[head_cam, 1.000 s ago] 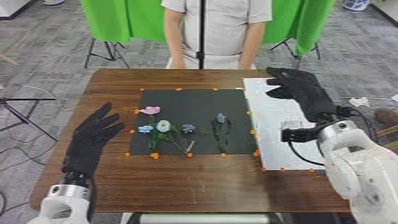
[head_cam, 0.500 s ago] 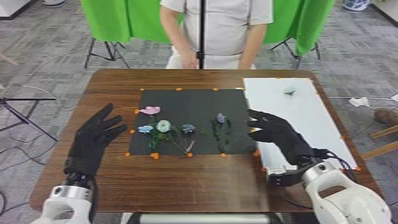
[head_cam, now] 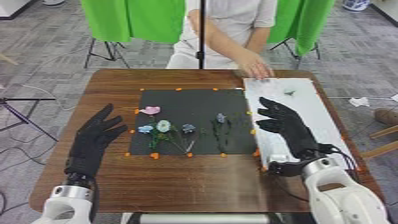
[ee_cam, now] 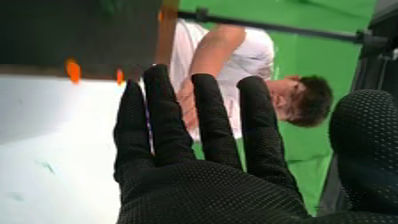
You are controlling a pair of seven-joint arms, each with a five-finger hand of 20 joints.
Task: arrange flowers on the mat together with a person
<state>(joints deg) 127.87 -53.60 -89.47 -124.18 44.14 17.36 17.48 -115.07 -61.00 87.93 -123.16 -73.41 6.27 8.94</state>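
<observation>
My right hand (head_cam: 286, 122) is over the white sheet (head_cam: 311, 107), open and empty; in the right wrist view the right hand (ee_cam: 209, 190) has straight fingers. My left hand (head_cam: 89, 142) is open left of the black mat (head_cam: 182, 100). On the mat's left half lie a pink flower (head_cam: 151, 110), a pale oval flower (head_cam: 163, 126), a light blue flower (head_cam: 146, 129) and a darker blue flower (head_cam: 188, 128). A purple-blue flower (head_cam: 221, 118) lies right of its middle. A small green piece (head_cam: 290, 92) rests on the white sheet. A person's hand (head_cam: 256, 67) is at the sheet's far edge.
Orange markers (head_cam: 155, 156) dot the edges of mat and sheet. The brown table (head_cam: 195, 185) extends toward my arms. A dark upright pole (head_cam: 202, 35) stands beyond the far edge, in front of the person.
My right hand first came back toward me from the sheet's far part, then shifted slightly away and right. The person's hand has come forward to the sheet's far edge. My left hand stays put.
</observation>
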